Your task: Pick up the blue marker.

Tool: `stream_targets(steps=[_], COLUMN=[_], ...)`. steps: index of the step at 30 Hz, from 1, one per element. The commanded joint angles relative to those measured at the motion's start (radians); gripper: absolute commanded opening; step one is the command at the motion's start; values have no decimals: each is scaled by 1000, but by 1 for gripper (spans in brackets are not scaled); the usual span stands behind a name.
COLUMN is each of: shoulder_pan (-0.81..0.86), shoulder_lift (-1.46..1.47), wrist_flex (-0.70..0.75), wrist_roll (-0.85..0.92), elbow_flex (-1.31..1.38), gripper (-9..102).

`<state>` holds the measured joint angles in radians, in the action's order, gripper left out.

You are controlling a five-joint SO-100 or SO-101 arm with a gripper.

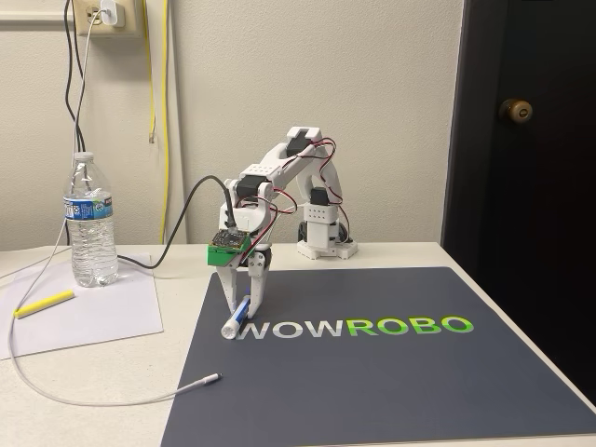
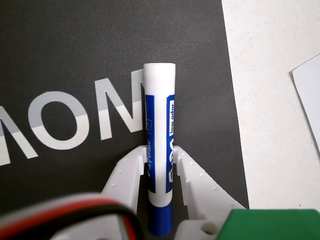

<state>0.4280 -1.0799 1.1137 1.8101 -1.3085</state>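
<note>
- White plastic fingers (image 2: pixel 131 172) of the gripper (image 2: pixel 159 160) stand on either side of the blue marker (image 2: pixel 159 145) in the wrist view, closed in until each one touches the barrel, so the marker is grasped between them.
- Gap between the two fingers is no wider than the barrel itself; the left finger meets the blue label and the right finger meets the blue label with the brand lettering.
- Grip falls on the lower half of the barrel in the wrist view, just above the blue cap, which sits at 6 o'clock.
- Long axis of the marker runs from 6 o'clock to 12 o'clock in the wrist view, with the plain white end at 12 o'clock.
- That white end overlaps the grey letter W printed on the dark mat (image 2: pixel 75 50).
- Seen from the fixed view, the gripper (image 1: pixel 244 300) points down from the white arm (image 1: pixel 279 168) onto the mat (image 1: pixel 372 391), and the marker (image 1: pixel 237 318) sits between its fingertips.
- Here the marker is tilted, its white end at 7 o'clock low on the mat beside the W of the WOWROBO lettering (image 1: pixel 354 327), its blue end at 1 o'clock up between the fingers.
- Whether the white end rests on the mat or is just clear of it cannot be told.
- Marker and gripper lie near the mat's left edge in the fixed view.
</note>
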Motion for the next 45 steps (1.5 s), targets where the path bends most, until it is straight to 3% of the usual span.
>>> stream_targets(steps=[1,10,14,21,33,40,45], shoulder_pan=[-8,-23,-74,-204,-474,-624,-635], shoulder_lift=[-6,-58,-100,-262,-604,-946,-1177], wrist_flex=[15,52,176,308,365,155,-78], wrist_roll=[-11,-66,-186,-483,-1114,-1433,-1520], elbow_flex=[41,46,129,178,110,-232,-571], gripper=[4,0,0,0,1,0,0])
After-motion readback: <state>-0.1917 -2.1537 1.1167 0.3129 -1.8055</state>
